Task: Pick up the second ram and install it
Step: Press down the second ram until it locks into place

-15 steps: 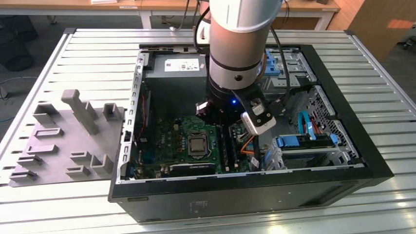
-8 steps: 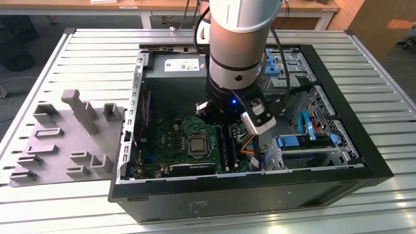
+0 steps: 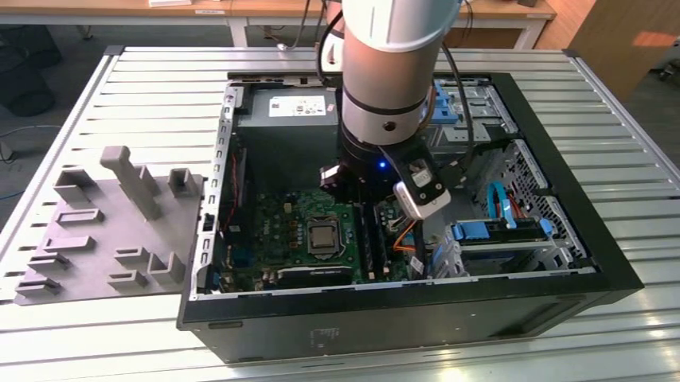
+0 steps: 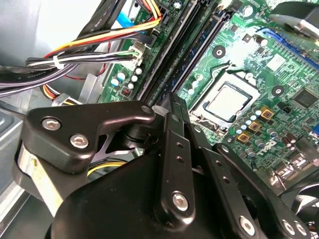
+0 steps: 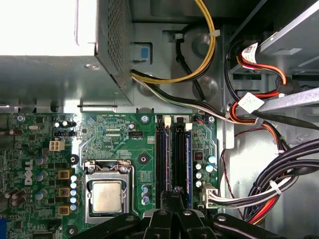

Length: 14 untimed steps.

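Observation:
My gripper (image 5: 174,193) is down inside the open computer case, its two black fingers pressed together with nothing visible between them. In both wrist views the fingertips (image 4: 172,102) sit right over the long black memory slots of the green motherboard (image 5: 114,134). The second ram (image 5: 176,154) looks like the dark stick lying lengthwise in the slot under the fingertips. I cannot tell whether the tips touch it. In the exterior view the arm's wrist (image 3: 383,171) hangs over the slots (image 3: 372,239) beside the processor (image 3: 321,236).
A grey plastic tray (image 3: 101,239) with upright blocks lies on the slatted table at the exterior view's left. Bundled cables (image 5: 259,114) run close beside the slots. The power supply (image 5: 60,64) and blue drive bays (image 3: 499,231) crowd the case around the gripper.

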Motion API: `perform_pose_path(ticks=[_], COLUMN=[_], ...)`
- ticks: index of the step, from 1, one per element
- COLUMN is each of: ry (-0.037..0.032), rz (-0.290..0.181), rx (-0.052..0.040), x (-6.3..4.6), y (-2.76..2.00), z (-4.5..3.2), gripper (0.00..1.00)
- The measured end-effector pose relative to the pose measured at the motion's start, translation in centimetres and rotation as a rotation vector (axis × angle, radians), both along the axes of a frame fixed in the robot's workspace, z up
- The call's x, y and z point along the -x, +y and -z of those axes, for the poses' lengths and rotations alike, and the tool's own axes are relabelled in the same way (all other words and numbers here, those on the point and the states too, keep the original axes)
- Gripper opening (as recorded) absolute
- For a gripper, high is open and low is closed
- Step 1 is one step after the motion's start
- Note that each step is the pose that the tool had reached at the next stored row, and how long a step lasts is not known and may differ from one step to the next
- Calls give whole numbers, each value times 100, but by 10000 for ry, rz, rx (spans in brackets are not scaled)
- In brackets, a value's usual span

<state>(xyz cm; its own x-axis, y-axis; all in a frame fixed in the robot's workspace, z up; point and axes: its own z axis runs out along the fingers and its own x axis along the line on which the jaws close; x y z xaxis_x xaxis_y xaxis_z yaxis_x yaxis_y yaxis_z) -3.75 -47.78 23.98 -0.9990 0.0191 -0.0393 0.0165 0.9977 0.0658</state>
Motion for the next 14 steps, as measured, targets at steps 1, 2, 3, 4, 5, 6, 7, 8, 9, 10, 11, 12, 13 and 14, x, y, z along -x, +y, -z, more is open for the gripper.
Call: perform_pose_path(ticks=[1, 2, 3, 4, 5, 6, 7, 8, 9, 10, 11, 12, 13, 14], ry=[0, 1, 0, 1, 1, 1, 1, 1, 0, 1, 1, 1, 1, 1], rz=[0, 0, -1, -1, -1, 0, -1, 0, -1, -1, -1, -1, -1, -1], rx=[1, 1, 0, 0, 1, 1, 1, 1, 0, 0, 1, 1, 0, 1], x=[0, 0, 0, 0, 0, 0, 0, 0, 0, 0, 0, 0, 0, 0], y=[13, 28, 48, 71, 94, 116, 139, 160, 176, 192, 206, 222, 238, 255], z=[0, 0, 1, 1, 1, 2, 2, 3, 4, 4, 4, 4, 5, 6], gripper=[11, 11, 11, 11, 11, 11, 11, 11, 11, 11, 11, 11, 11, 11])
